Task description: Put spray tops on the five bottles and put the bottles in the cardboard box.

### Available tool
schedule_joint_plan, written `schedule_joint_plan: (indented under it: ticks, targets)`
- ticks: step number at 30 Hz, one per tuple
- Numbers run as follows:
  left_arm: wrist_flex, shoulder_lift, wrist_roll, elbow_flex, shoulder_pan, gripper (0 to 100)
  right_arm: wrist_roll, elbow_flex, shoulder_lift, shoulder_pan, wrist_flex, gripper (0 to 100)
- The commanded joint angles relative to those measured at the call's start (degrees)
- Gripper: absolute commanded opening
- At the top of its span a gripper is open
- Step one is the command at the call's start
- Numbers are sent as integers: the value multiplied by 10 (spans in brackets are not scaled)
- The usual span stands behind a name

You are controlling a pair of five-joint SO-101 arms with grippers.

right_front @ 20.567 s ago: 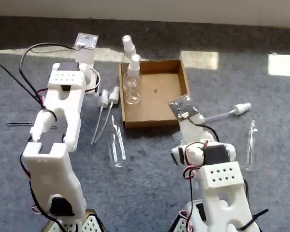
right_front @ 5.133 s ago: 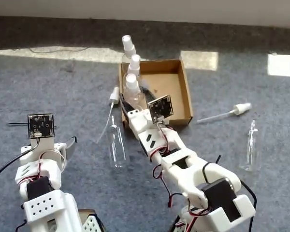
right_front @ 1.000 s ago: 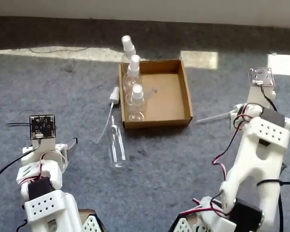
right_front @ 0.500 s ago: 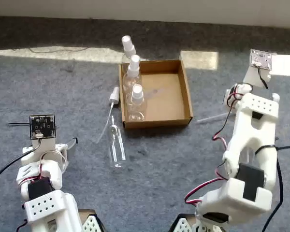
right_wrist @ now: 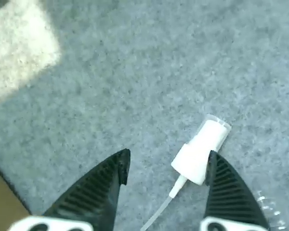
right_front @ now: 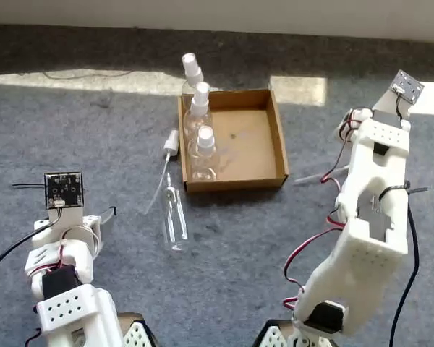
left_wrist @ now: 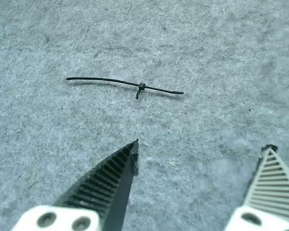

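Observation:
The cardboard box (right_front: 275, 130) stands open on the grey carpet. Three clear bottles with white spray tops stand along its left wall: the far bottle (right_front: 192, 72), the middle bottle (right_front: 200, 101), the near bottle (right_front: 204, 148). An uncapped bottle (right_front: 174, 217) lies in front of the box, and a loose spray top (right_front: 171, 142) lies left of it. My right arm (right_front: 372, 181) stretches out right of the box. My right gripper (right_wrist: 167, 159) is open over another spray top (right_wrist: 201, 150), which lies beside one finger. My left gripper (left_wrist: 202, 147) hangs open above bare carpet.
A thin black tie (left_wrist: 135, 85) lies on the carpet ahead of the left gripper. The second spray top's tube (right_front: 311, 177) sticks out from under the right arm. Sunlit patches (right_front: 296, 88) cross the carpet behind the box. The left arm (right_front: 61, 246) has drawn back to the near left.
The right arm has swung farther out to the right and stretched away over the loose spray top. The box has not moved, but the near bottle now stands in it.

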Motion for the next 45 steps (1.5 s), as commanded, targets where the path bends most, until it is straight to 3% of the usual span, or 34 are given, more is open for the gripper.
schedule_joint_plan:
  ticks: [1, 29, 38, 42, 45]
  targets:
    - [-11, -7, -4, -4, 8, 347, -5, -36, 0, 18, -4, 214]
    - [-11, -7, -4, -3, 8, 347, -5, -35, 70, 18, -4, 209]
    - [-11, -7, -4, -3, 8, 347, -2, -57, 75, 19, -4, 9]
    - [-11, -7, -4, -3, 8, 347, 0, -68, 75, 20, 4, 4]
    - [-11, -7, -4, -3, 8, 347, 47, -92, 68, 19, 58, 4]
